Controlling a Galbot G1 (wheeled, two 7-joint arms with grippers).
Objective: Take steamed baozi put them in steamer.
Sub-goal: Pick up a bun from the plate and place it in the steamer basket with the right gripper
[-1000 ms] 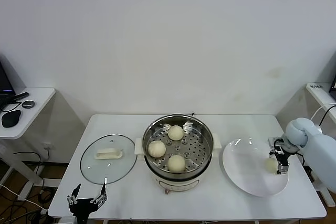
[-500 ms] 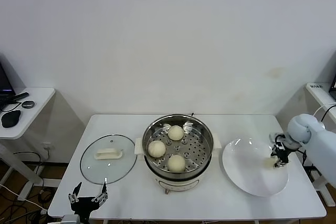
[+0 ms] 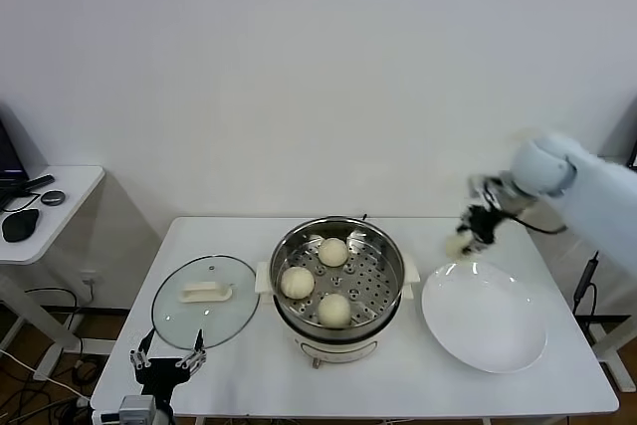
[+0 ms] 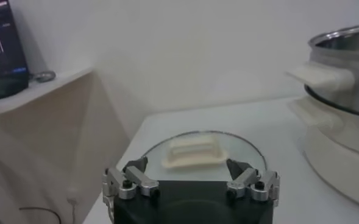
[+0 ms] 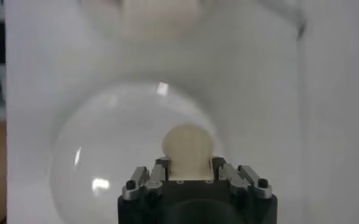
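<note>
Right claw (image 3: 466, 237), clamped on a baozi (image 3: 457, 244), hangs above the plate (image 3: 485, 318) beside the steamer (image 3: 338, 276); left claw (image 3: 165, 360) gapes apart.

Right claw (image 3: 476, 229) raised, clamped on a bun, left claw (image 3: 165, 358) parked low, spread wide

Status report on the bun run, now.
Right gripper shut on fourth baozi, airborne above plate. Three buns in steamer. Left gripper open, parked near lid. Path clear.
</note>
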